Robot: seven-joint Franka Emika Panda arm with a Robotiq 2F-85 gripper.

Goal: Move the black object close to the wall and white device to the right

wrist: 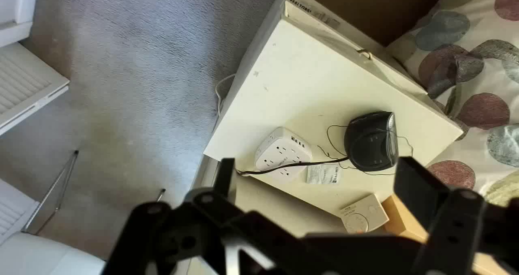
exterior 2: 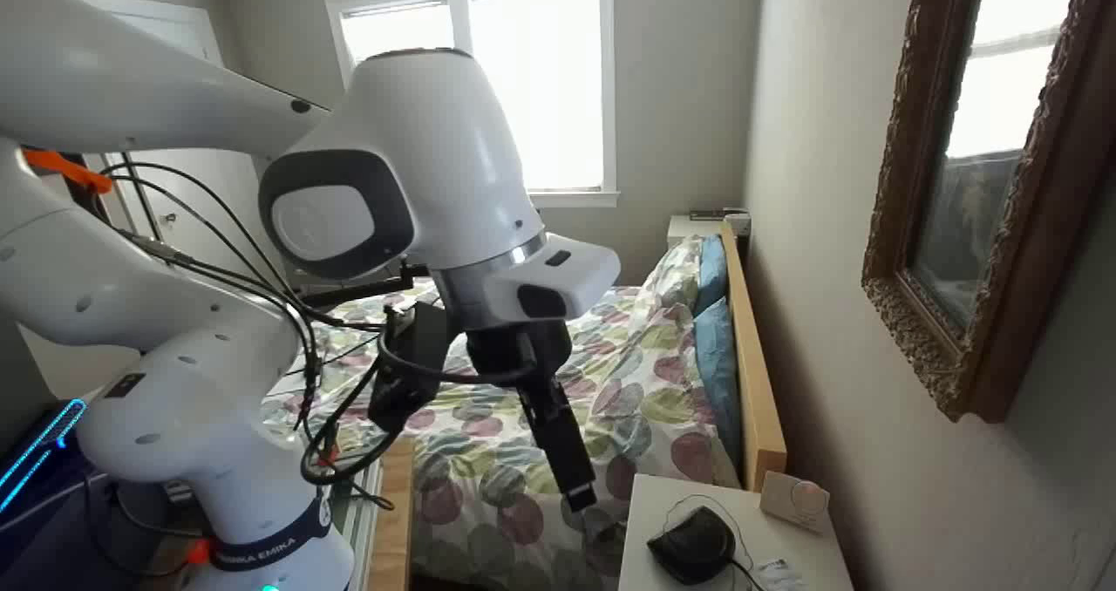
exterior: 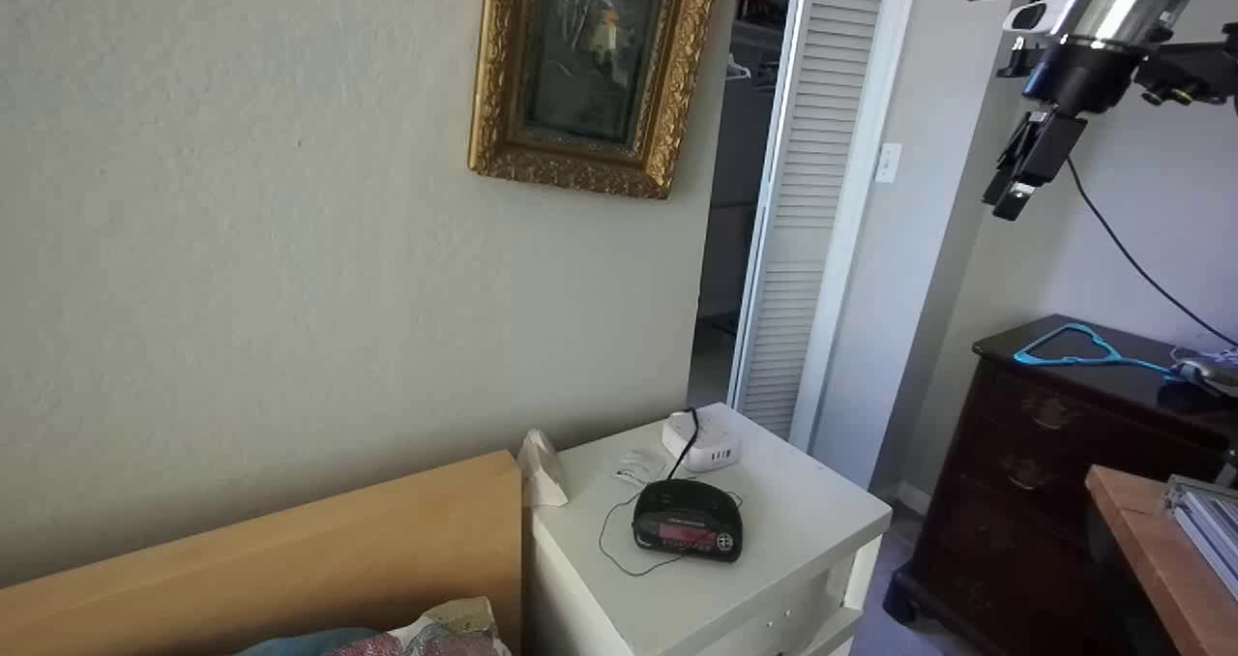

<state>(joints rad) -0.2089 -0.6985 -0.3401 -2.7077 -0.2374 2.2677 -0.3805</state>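
The black object, a rounded clock radio with a reddish display, sits on a white nightstand; in the wrist view the black object lies right of the white device. That white device, a power strip with outlets, stands behind it near the wall. A black cord runs from the clock across the white device. My gripper hangs high and well away from the nightstand, as an exterior view shows. In the wrist view the gripper is open, its fingers far apart and nothing between them.
On the nightstand lie a small white packet and a beige card-like stand beside the wooden headboard. A gold-framed picture hangs above. Bed, louvred door and dark dresser surround it.
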